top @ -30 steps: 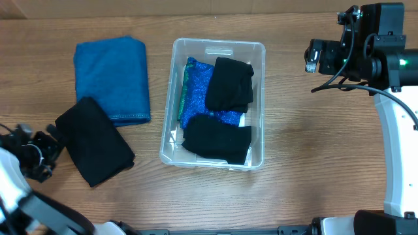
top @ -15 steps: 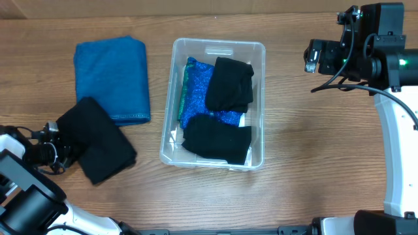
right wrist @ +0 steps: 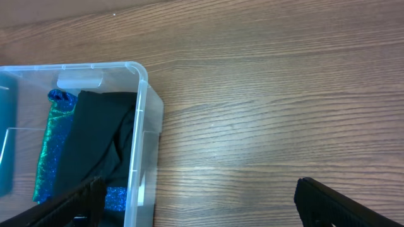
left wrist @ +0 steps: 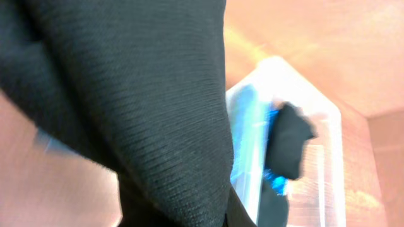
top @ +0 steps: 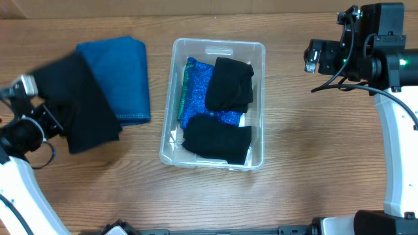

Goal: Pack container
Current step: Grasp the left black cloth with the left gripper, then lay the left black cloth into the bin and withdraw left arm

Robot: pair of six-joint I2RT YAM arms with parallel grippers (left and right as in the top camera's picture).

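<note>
Left gripper point(top: 40, 112) is holding up a black knitted cloth point(top: 78, 104); its jaws are hidden under the fabric in the wrist view, but the overhead view shows them closed on the cloth. Clear rectangular plastic container point(top: 219, 44) is sitting mid-table to this gripper's right, its long axis running front to back. A folded blue cloth point(top: 124, 72) is lying between the two, with the black cloth overlapping its left edge from above. Right gripper point(right wrist: 202, 198) is hovering wide open and empty just beyond the container's far right corner; it is the nearer one, but the load is on the left. The container is already holding glittery blue fabric point(top: 194, 98) and two black folded pieces point(top: 230, 83). Left wrist view is mostly blocked by cloth and blurred; spare room inside is hard to judge
</note>
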